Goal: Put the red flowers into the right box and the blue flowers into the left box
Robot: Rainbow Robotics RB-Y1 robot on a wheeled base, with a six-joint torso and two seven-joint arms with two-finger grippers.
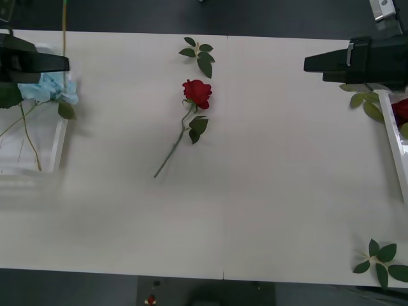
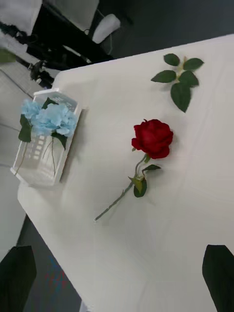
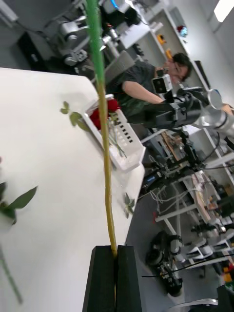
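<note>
My left gripper [image 1: 60, 64] hovers over the left box [image 1: 56, 150] at the table's left edge, shut on a thin green stem [image 3: 105, 146] pinched between its black fingers [image 3: 102, 273]. Pale blue flowers [image 1: 50, 87] lie just below it in the box's far end, and they also show in the right wrist view [image 2: 48, 119]. One of the red flowers [image 1: 197, 92] lies loose mid-table, stem toward me. My right gripper [image 1: 310, 64] is open and holds nothing, high at the far right, beside the right box [image 1: 390, 131], which holds another red bloom [image 1: 401, 111].
Loose leaf sprigs lie beyond the rose [image 1: 199, 56], near the right box [image 1: 363, 97] and at the near right corner [image 1: 381, 261]. The wide near half of the table [image 1: 223, 217] is bare. A person sits beyond the table's right end [image 3: 146, 80].
</note>
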